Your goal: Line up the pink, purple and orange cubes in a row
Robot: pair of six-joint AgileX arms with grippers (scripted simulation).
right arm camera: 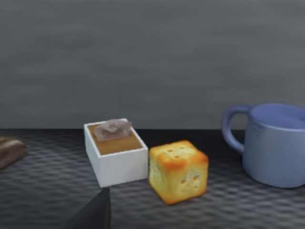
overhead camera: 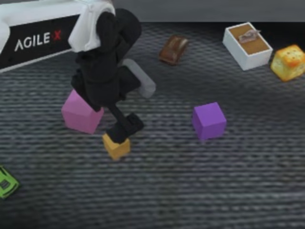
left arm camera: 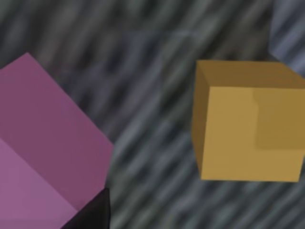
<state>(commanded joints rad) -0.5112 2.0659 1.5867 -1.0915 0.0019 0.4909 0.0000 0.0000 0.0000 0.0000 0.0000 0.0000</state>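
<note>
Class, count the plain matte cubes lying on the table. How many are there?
3. The large pink matte cube is at left, the small orange-tan matte cube beside it under the left gripper, the violet purple matte cube right of centre.

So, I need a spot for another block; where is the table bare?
Bare mat lies between the orange cube and the purple cube, and across the near strip beyond the green toy car. It is crowded around the left claw, pink cube, and far-right white box.
</note>
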